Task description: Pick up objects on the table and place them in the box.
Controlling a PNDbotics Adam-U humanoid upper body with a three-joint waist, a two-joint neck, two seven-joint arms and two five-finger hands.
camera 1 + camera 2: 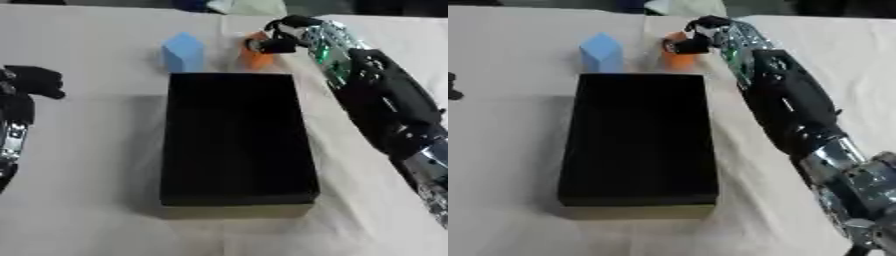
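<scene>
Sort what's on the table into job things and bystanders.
Job things: black rectangular box; light blue block; orange block, with the right hand closing on it.

Bystanders: pale object at the far edge; idle left hand.

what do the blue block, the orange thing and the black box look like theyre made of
Blue block: probably foam or matte plastic; flat, even colour with no shine. Orange object, partly hidden behind the right hand: similar matte look, material unclear. Black box: likely cardboard or thin rigid plastic; dull black walls, a paler edge showing along the near bottom.
</scene>
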